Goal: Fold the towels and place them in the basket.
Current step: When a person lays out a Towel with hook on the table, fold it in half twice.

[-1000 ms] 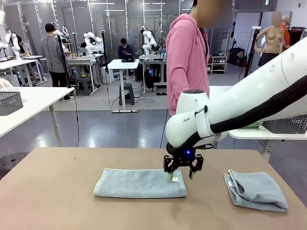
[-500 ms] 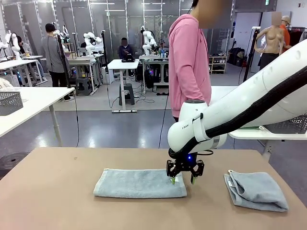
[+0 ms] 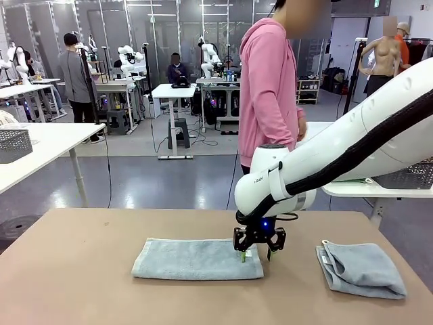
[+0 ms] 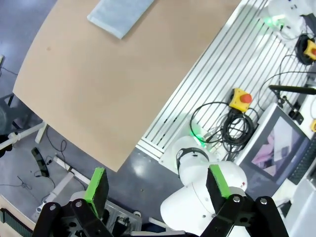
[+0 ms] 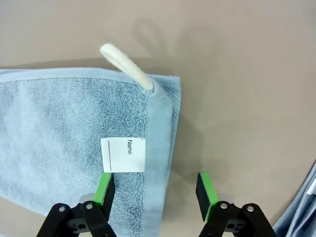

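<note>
- A light brown table (image 3: 81, 271) runs across the front view, with a person in a pink hoodie (image 3: 267, 88) standing at its far side.
- A grey-blue towel (image 3: 196, 259), folded into a long flat strip, lies near the middle of the table.
- A second grey-blue towel (image 3: 360, 269), folded loosely into a smaller bundle, lies near the table's right edge, well apart from the first.
- The right arm reaches in from the right, and the right gripper (image 3: 258, 255) points straight down at the right end of the long towel.
- In the right wrist view, the right gripper (image 5: 155, 191) has its jaws apart and straddles the towel's short hemmed edge: one green finger (image 5: 105, 187) sits over the cloth and the other over bare table just beside the towel.
- Nothing is clamped between the fingers.
- A small white label (image 5: 123, 154) printed with "Name" lies on the towel just above the finger on the cloth side.
- A white cord loop (image 5: 126, 64) sticks out from the towel's corner onto the table.
- The left gripper (image 4: 157, 185) is high above the table with its jaws wide apart and nothing between them.
- In the left wrist view, one end of a grey-blue towel (image 4: 121, 15) shows far below on the table top.
- A mesh basket (image 3: 13, 144) stands on a white side table at the left.
</note>
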Available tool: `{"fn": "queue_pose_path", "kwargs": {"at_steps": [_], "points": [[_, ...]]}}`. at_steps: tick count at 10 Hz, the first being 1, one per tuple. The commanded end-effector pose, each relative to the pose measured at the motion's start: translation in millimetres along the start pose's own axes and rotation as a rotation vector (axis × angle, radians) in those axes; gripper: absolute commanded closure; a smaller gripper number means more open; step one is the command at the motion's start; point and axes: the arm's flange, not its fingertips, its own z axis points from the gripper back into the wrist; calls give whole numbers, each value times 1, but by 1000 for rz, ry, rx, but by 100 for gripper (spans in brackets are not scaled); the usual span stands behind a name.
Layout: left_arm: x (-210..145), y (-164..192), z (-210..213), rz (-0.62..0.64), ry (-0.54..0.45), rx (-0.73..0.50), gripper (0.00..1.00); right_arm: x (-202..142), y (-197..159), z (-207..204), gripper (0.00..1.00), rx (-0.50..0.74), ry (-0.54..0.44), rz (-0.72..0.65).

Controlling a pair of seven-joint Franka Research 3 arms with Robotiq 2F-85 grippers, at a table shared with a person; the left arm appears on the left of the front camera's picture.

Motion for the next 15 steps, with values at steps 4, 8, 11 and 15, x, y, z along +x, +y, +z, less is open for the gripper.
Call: {"fn": "queue_pose_path", "kwargs": {"at_steps": [4, 8, 11, 15], "points": [[-2, 1, 2, -7, 2, 13, 0, 6, -3, -6, 100, 6, 41, 25], [-2, 1, 2, -7, 2, 13, 0, 3, -5, -3, 100, 18, 36, 27], [-2, 1, 2, -7, 2, 13, 0, 0, -7, 0, 100, 19, 33, 34], [-2, 1, 2, -7, 2, 13, 0, 4, 2, 4, 100, 11, 19, 22]]}}
